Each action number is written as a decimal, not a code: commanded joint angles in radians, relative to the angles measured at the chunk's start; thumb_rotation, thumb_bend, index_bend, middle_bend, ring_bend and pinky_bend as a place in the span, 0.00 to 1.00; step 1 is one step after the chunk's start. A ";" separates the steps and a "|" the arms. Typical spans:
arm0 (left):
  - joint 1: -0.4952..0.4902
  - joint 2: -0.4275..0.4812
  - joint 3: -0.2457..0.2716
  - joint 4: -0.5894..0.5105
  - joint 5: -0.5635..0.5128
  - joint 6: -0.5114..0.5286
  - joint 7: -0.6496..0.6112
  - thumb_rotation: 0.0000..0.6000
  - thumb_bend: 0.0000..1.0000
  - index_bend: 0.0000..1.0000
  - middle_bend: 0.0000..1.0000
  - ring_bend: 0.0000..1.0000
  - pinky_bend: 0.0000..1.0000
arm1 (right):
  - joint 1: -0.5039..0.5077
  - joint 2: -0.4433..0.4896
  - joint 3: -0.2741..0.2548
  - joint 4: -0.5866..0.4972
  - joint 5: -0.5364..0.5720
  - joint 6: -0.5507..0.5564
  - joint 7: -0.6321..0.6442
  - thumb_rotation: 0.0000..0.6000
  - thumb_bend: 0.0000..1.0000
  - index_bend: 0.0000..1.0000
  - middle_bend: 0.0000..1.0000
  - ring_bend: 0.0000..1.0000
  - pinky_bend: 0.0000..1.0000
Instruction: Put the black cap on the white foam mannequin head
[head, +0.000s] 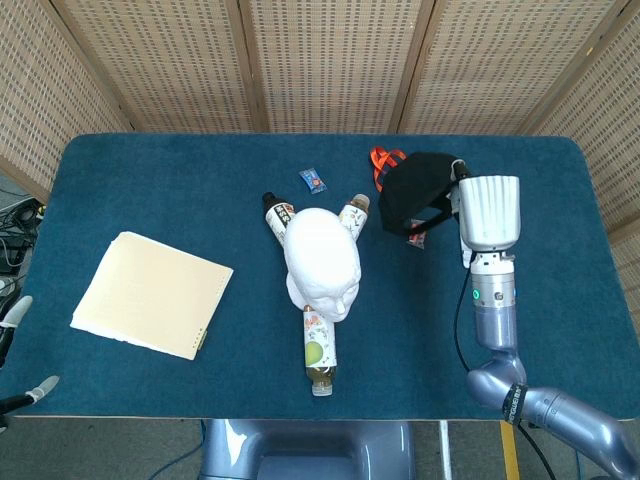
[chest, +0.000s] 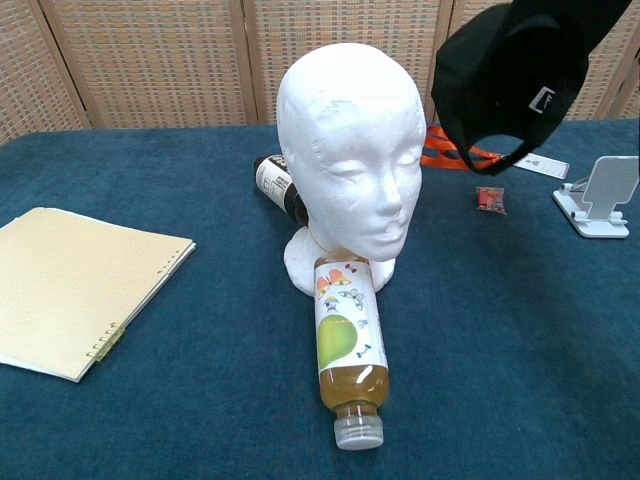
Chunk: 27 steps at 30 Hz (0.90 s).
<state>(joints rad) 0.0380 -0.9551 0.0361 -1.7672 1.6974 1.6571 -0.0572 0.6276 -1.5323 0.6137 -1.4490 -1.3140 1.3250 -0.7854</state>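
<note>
The white foam mannequin head stands mid-table, face toward me, also plain in the chest view. To its right the black cap is up in the air, and it hangs open side down at the top right of the chest view, about level with the head's crown. My right hand holds the cap by its edge; most of the hand is hidden under its white forearm cuff. At the frame's lower left edge, my left hand shows only spread fingertips, holding nothing.
A green-label bottle lies in front of the head's base, and two dark bottles lie behind it. A notebook is at the left. An orange lanyard, a small red sweet and a white phone stand lie toward the back right, and a blue sweet lies at the back middle.
</note>
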 joint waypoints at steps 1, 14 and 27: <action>-0.002 0.003 -0.001 0.001 -0.003 -0.002 -0.007 1.00 0.00 0.00 0.00 0.00 0.00 | 0.029 0.026 0.023 -0.048 0.030 0.013 -0.045 1.00 0.61 0.77 0.98 1.00 1.00; 0.001 0.010 0.003 0.003 0.007 0.007 -0.027 1.00 0.00 0.00 0.00 0.00 0.00 | 0.085 0.037 0.039 -0.269 0.050 0.111 -0.111 1.00 0.61 0.77 0.99 1.00 1.00; 0.000 0.018 0.004 0.010 0.006 0.010 -0.058 1.00 0.00 0.00 0.00 0.00 0.00 | 0.227 -0.060 0.039 -0.348 0.108 0.171 -0.291 1.00 0.61 0.77 0.99 1.00 1.00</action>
<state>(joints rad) 0.0397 -0.9374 0.0391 -1.7577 1.7035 1.6699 -0.1139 0.8307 -1.5739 0.6513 -1.7924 -1.2151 1.4859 -1.0496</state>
